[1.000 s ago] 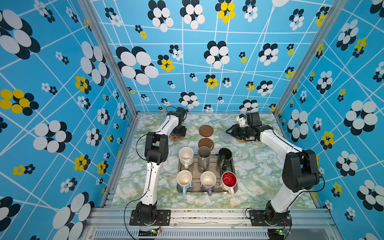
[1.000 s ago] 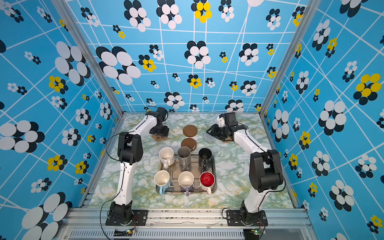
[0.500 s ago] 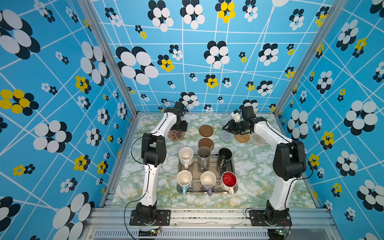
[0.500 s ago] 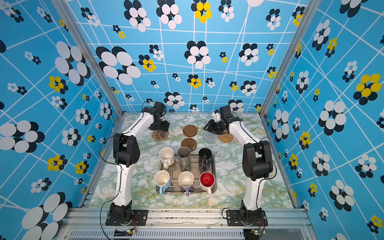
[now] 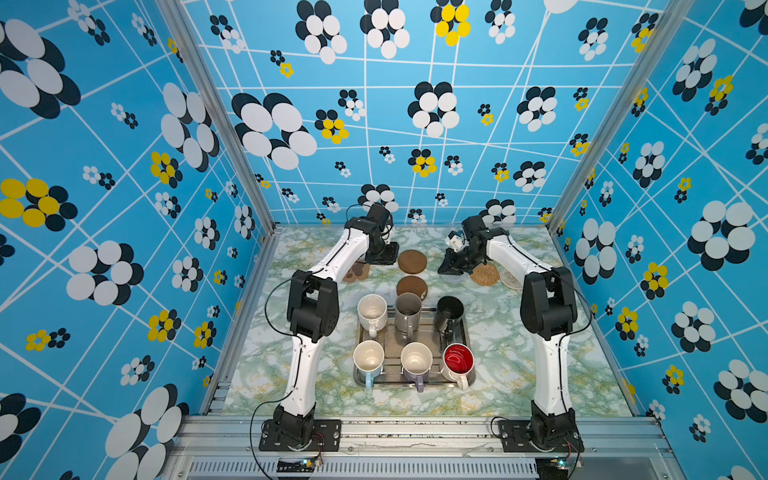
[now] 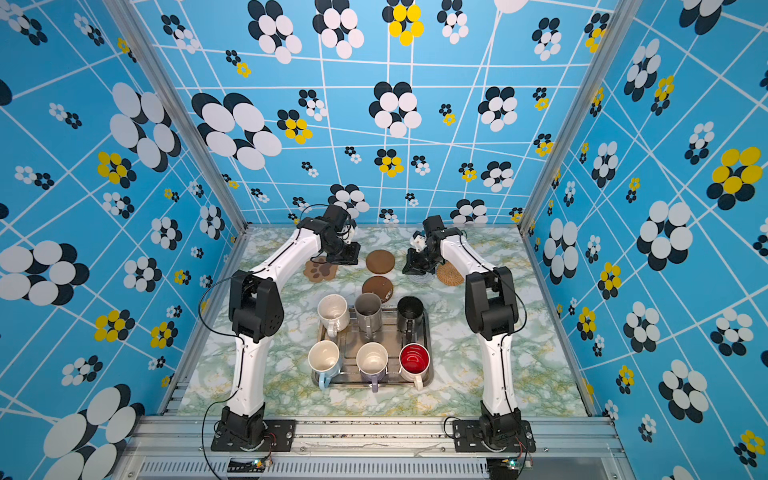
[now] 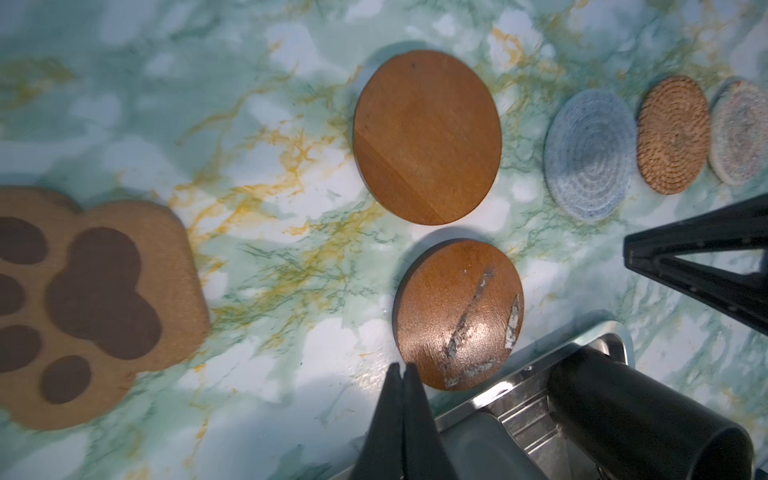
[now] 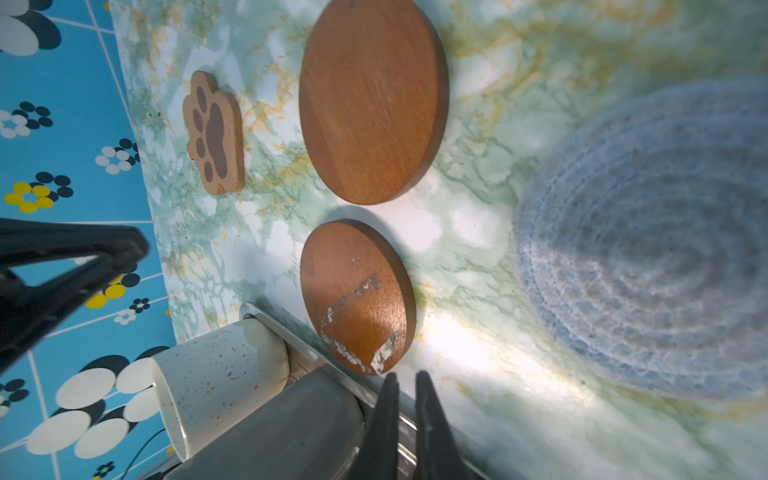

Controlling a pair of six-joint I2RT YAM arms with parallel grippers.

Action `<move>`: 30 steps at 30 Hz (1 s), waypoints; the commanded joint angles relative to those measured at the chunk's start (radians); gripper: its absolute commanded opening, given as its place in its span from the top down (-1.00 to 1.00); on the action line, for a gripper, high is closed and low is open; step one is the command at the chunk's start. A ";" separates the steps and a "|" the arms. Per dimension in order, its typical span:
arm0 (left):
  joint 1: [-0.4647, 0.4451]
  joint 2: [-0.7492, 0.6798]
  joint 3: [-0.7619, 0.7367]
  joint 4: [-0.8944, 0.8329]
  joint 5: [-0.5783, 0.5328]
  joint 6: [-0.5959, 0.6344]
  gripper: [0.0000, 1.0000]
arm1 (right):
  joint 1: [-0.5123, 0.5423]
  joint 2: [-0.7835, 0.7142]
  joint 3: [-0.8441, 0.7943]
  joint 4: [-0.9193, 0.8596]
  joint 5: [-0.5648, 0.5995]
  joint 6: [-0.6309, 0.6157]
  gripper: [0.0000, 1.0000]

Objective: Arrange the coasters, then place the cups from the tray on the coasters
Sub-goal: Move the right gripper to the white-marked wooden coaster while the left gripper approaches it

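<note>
Six cups stand on the silver tray (image 5: 407,385): cream-white (image 5: 372,309), tall grey (image 5: 408,309), tall black (image 5: 449,309), light blue (image 5: 368,357), lilac (image 5: 415,359) and red-inside (image 5: 458,359). Behind the tray lie the coasters: a paw (image 6: 320,269), two brown discs (image 5: 412,261) (image 5: 412,287), a grey-white woven round (image 7: 590,153) and a tan rattan round (image 5: 485,274). My left gripper (image 7: 402,368) hovers shut and empty between the paw and the far disc. My right gripper (image 8: 405,376) is shut and empty, just above the woven round (image 8: 648,241).
Another pale woven round (image 5: 510,277) lies right of the rattan one, partly behind my right arm. The scratched disc (image 7: 457,311) sits close against the tray's far rim (image 7: 519,399). Patterned blue walls enclose the marble table on three sides.
My left gripper has left the paw coaster, shifted right and shut. The right arm has drawn in toward the middle, and its gripper has shut over the woven round.
</note>
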State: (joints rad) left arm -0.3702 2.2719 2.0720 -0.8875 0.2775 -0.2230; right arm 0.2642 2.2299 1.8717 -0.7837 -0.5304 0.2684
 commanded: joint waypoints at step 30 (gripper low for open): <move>-0.005 0.149 -0.036 -0.044 0.018 -0.032 1.00 | 0.074 0.262 0.226 -0.226 -0.098 -0.109 1.00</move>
State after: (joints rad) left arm -0.3737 2.4020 2.0495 -0.8986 0.2989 -0.2691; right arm 0.3241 2.4588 2.0712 -0.9489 -0.6029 0.1928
